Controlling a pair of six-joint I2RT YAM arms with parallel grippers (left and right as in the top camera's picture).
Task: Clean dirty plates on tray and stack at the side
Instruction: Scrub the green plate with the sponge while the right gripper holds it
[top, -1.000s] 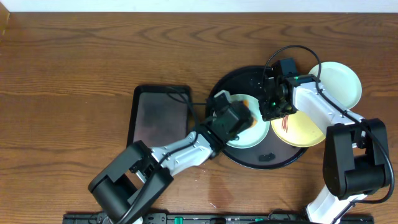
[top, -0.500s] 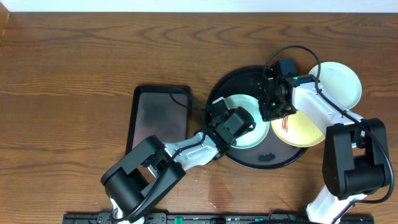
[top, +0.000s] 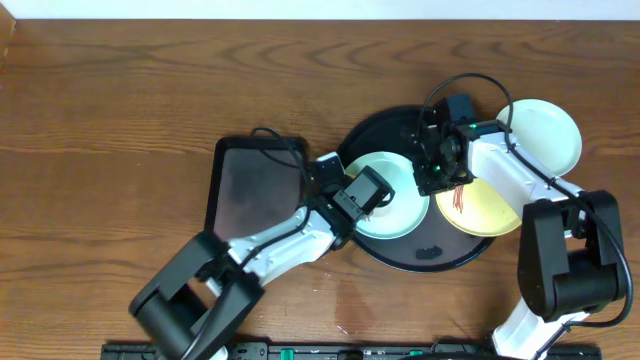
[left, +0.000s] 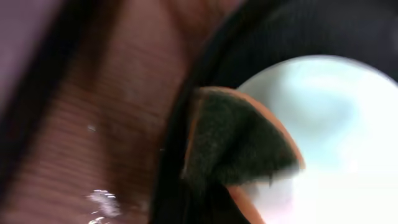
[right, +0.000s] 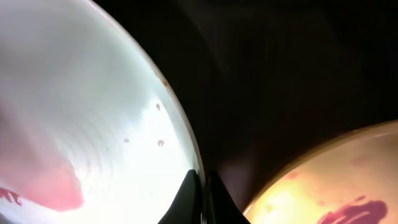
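A pale blue plate (top: 400, 200) lies on the round black tray (top: 425, 252); the right wrist view shows it (right: 81, 106) with a reddish smear at its lower left. My right gripper (top: 440, 170) is shut on this plate's right rim (right: 200, 190). My left gripper (top: 360, 192) is shut on a sponge (left: 239, 140), orange with a dark scouring face, at the plate's left edge over the tray rim. A yellow plate (top: 485, 210) with a red smear sits on the tray's right side. A second pale plate (top: 548, 135) lies off the tray at the right.
A smaller black rectangular tray (top: 255, 185) lies left of the round tray. Water drops (left: 102, 202) sit on the wooden table by the tray's left rim.
My left gripper has drawn the sponge leftward across the pale blue plate to its left edge. The right gripper has stayed on the plate's rim.
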